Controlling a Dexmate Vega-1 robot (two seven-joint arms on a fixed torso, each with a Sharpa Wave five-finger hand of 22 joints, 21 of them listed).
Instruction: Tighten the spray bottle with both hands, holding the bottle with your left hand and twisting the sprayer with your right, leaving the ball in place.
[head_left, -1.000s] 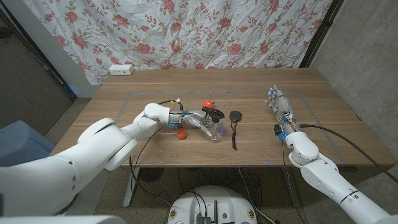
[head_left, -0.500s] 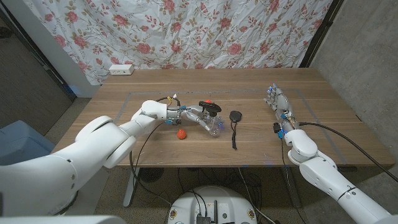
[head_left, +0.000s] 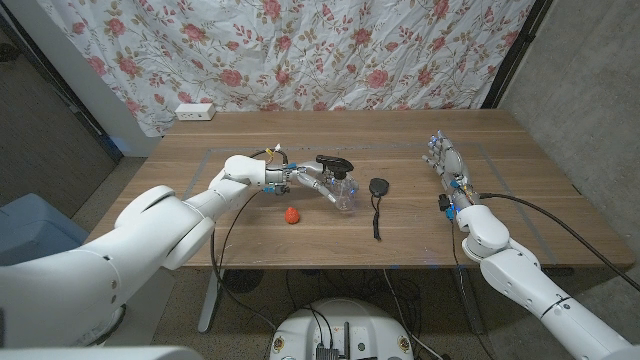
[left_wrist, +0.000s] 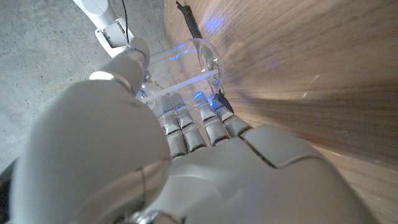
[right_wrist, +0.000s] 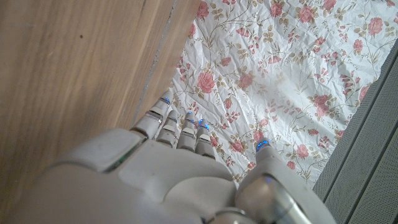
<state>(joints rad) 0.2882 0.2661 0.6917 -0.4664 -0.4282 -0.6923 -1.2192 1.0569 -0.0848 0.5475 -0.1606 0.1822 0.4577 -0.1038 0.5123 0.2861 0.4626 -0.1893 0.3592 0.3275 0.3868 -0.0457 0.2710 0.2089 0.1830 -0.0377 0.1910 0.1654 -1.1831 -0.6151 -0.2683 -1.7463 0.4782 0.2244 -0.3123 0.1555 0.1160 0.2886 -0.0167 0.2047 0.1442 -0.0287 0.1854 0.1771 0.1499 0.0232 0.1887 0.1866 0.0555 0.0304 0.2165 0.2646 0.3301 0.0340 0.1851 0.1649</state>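
Head view: the left hand (head_left: 283, 178) grips the spray bottle (head_left: 335, 190), now lifted clear of the ball (head_left: 290, 214); right hand (head_left: 447, 165) waits empty, fingers straight, well right of it. Left wrist view: fingers (left_wrist: 186, 124) wrap the clear bottle. Twisting can follow.

We see the left hand (head_left: 285, 177) move toward the far side of the bench (head_left: 200, 230) and lift the spray bottle (head_left: 338, 190) with it: a second ago the clear bottle lies low near the red ball (head_left: 290, 214), and now it stands more upright, well apart from the ball. The black sprayer (head_left: 334, 163) sits higher than before. The small red piece beside the sprayer seems hidden now, though the view is too small to be sure.
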